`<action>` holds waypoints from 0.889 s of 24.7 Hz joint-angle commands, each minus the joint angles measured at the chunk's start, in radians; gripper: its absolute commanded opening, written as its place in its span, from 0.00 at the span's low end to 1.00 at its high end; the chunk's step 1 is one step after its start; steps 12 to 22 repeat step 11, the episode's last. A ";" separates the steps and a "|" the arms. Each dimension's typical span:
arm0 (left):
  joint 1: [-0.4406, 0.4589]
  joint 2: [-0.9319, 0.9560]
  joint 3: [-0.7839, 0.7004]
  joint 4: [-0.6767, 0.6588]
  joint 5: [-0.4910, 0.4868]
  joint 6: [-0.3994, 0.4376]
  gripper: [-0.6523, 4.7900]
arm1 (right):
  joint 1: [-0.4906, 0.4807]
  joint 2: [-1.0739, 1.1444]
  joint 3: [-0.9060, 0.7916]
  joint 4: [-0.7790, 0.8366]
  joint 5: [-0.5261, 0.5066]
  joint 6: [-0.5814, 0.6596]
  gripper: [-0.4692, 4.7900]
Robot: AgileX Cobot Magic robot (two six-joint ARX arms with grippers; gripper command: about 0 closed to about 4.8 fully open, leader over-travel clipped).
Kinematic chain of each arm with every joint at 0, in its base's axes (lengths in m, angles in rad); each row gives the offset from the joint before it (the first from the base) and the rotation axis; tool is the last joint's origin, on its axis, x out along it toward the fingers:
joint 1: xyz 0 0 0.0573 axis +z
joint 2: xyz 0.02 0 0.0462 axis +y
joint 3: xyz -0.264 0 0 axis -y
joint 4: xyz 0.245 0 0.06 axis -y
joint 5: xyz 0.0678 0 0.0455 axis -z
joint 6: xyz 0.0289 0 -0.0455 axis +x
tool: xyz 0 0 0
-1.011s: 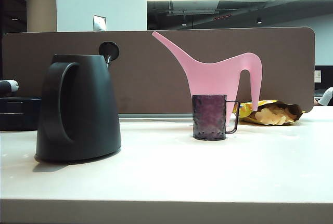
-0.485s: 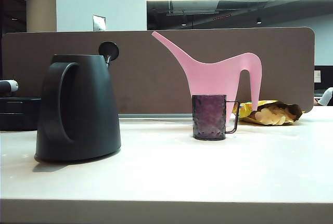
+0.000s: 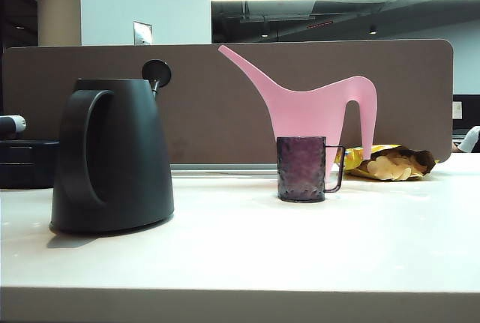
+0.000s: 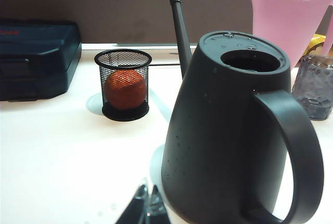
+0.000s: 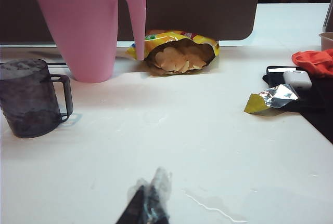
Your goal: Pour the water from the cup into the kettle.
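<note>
Black kettle near tabletop's left edge, purple cup mid-table; left gripper and right gripper both closed, empty.

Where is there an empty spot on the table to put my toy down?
Bare table lies between the kettle and the cup, and in front of both. It is crowded behind the cup: pink watering can, chip bag.

open table between kettle and cup; watering can crowds behind.
</note>
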 commanded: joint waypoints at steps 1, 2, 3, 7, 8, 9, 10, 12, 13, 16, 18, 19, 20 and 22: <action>0.000 0.001 0.002 0.005 0.001 -0.007 0.11 | 0.001 0.000 0.001 0.006 0.004 -0.004 0.08; 0.000 0.001 0.002 0.005 0.001 -0.007 0.11 | 0.001 0.000 0.001 0.006 0.004 -0.004 0.08; 0.000 0.001 0.002 0.005 0.001 -0.007 0.11 | 0.001 0.000 0.001 0.006 0.004 -0.004 0.08; 0.000 0.001 0.002 0.005 0.001 -0.007 0.11 | 0.001 0.000 0.001 0.006 0.004 -0.004 0.08; 0.000 0.001 0.002 0.005 0.001 -0.007 0.11 | 0.001 0.000 0.001 0.005 0.004 -0.001 0.08; 0.000 0.001 0.002 0.005 0.001 -0.007 0.11 | 0.001 0.000 0.001 0.005 -0.002 -0.002 0.08; 0.000 0.001 0.002 0.005 0.001 -0.007 0.11 | 0.001 0.000 0.001 0.005 -0.003 -0.002 0.08; 0.000 0.001 0.002 0.005 0.001 -0.007 0.11 | 0.001 0.000 0.001 0.005 -0.003 -0.002 0.08; 0.000 0.001 0.002 0.005 0.001 -0.007 0.11 | 0.001 0.000 0.001 0.005 -0.003 -0.002 0.08; 0.000 0.001 0.002 0.005 0.001 -0.007 0.11 | 0.001 0.000 0.001 0.005 -0.003 -0.002 0.08; 0.000 0.001 0.002 0.005 0.001 -0.007 0.11 | 0.001 0.000 0.001 0.005 -0.003 -0.002 0.08; 0.000 0.001 0.002 0.005 0.001 -0.007 0.11 | 0.001 0.000 0.001 0.005 -0.003 -0.002 0.08; 0.000 0.001 0.002 0.005 0.001 -0.007 0.11 | 0.001 0.000 0.001 0.005 -0.003 -0.002 0.08; 0.000 0.001 0.002 0.005 0.001 -0.007 0.11 | 0.001 0.000 0.001 0.005 -0.003 -0.002 0.08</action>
